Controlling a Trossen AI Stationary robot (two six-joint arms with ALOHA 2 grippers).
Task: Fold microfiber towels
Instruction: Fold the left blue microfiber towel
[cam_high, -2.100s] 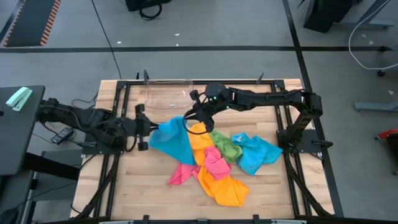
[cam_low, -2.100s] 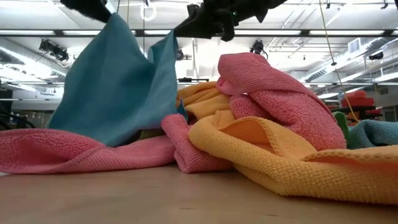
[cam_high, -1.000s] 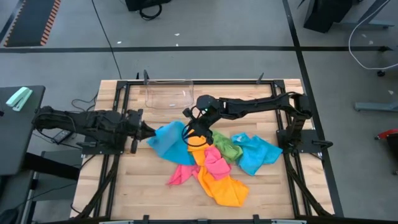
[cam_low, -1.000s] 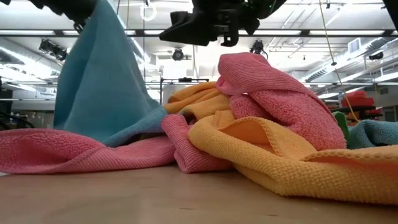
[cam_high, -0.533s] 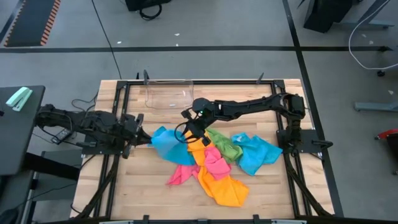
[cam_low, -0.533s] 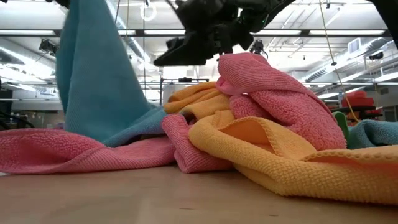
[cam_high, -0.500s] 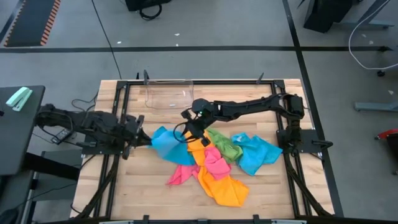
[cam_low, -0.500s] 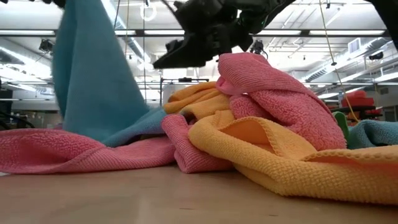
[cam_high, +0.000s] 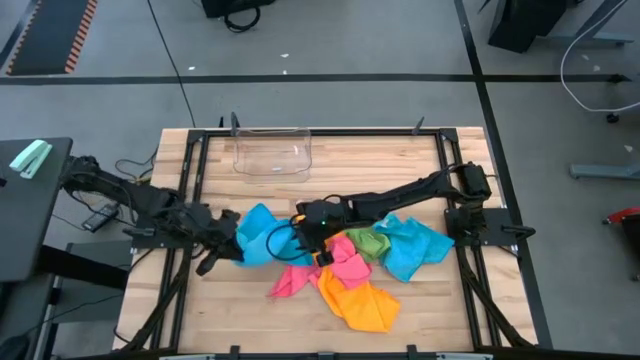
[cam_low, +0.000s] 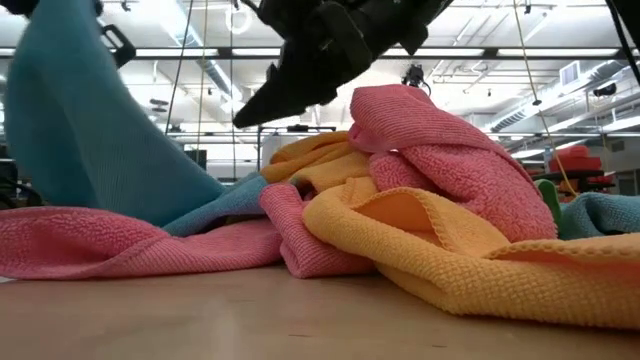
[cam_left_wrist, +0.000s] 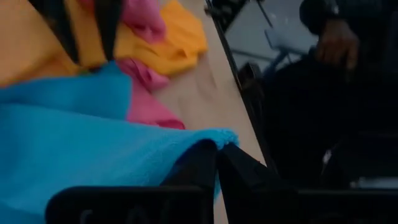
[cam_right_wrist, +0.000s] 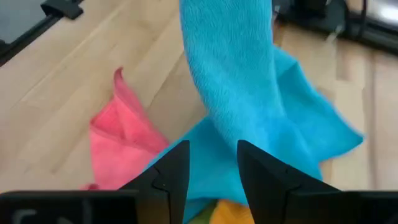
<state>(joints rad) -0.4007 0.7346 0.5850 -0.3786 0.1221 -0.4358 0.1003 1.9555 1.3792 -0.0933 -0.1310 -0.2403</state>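
Observation:
A pile of microfiber towels lies mid-table: pink (cam_high: 347, 264), orange (cam_high: 362, 303), green (cam_high: 370, 241) and a blue one (cam_high: 412, 247). Another blue towel (cam_high: 258, 236) stretches from the pile's left side up to my left gripper (cam_high: 231, 248), which is shut on it. In the low view this towel (cam_low: 85, 130) rises steeply at the left, and its lower end lies on a pink towel (cam_low: 120, 245). My right gripper (cam_high: 305, 243) hovers open over the pile's left part; its fingers (cam_right_wrist: 171, 171) stand apart just above the blue cloth (cam_right_wrist: 242, 99). My left gripper pinches a corner of the blue towel (cam_left_wrist: 219, 138) between its two fingers (cam_left_wrist: 239, 171). The fingers come from the table's left, slanting down. The corner is raised off the table, and the towel runs from it down to the pile, where its far end rests.
A clear plastic bin (cam_high: 272, 155) stands at the table's far edge, left of centre. Bare wood (cam_high: 230, 310) lies near and left of the pile. Black frame rails (cam_high: 190, 180) run along the table's sides. A person's hand (cam_left_wrist: 336, 43) shows beyond the table edge.
My left gripper has moved toward the table's near-left and sunk, drawing the blue towel's held corner with it; the towel's lower end has stayed on the pile. My right gripper has come down toward the near edge over the pile's left part and has rolled.

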